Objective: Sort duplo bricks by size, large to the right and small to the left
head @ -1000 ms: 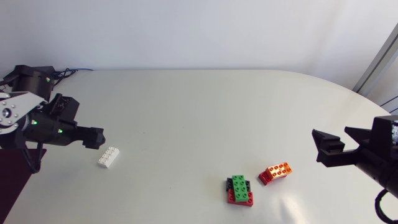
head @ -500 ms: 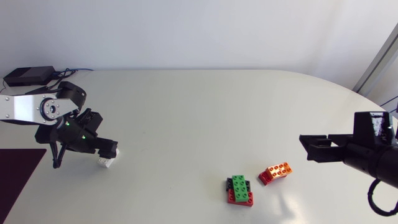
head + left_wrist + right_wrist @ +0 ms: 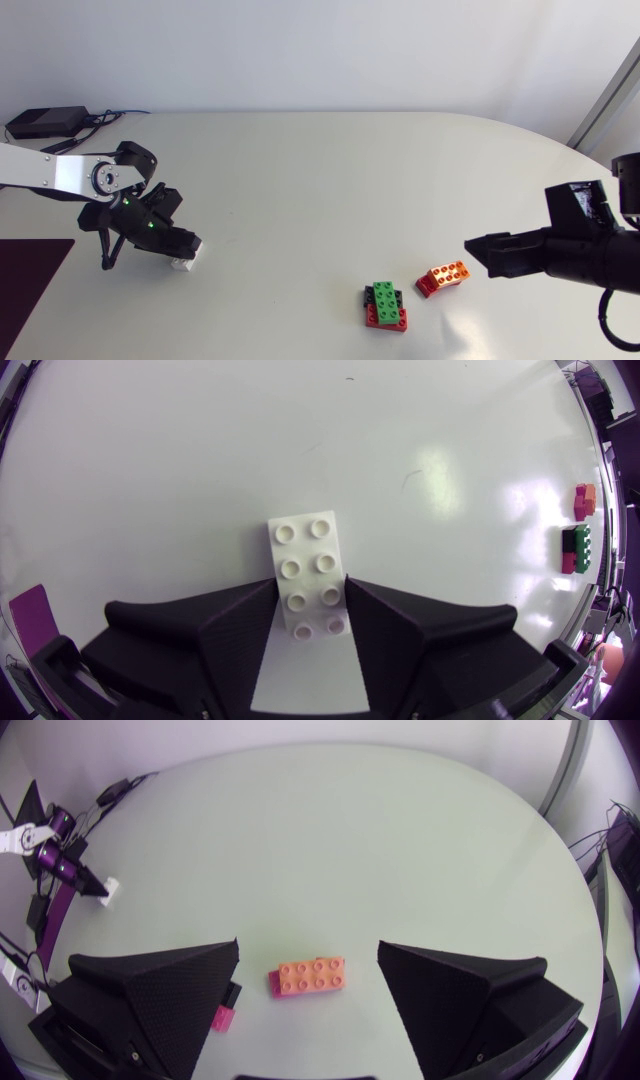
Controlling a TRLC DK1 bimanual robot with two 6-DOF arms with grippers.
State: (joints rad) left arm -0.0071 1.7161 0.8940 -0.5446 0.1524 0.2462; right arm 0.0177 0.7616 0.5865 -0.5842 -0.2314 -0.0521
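Across the pale table, your right gripper hangs with its fingers spread wide and nothing between them. At the far left, your left gripper pinches the white brick by its long sides, the brick's long axis running straight out ahead of it. The green-topped stack sits near the front, middle-right. The orange brick lies just left of the right gripper, which is the nearer arm. Its long axis runs from finger to finger, so closing there would likely meet its short ends.
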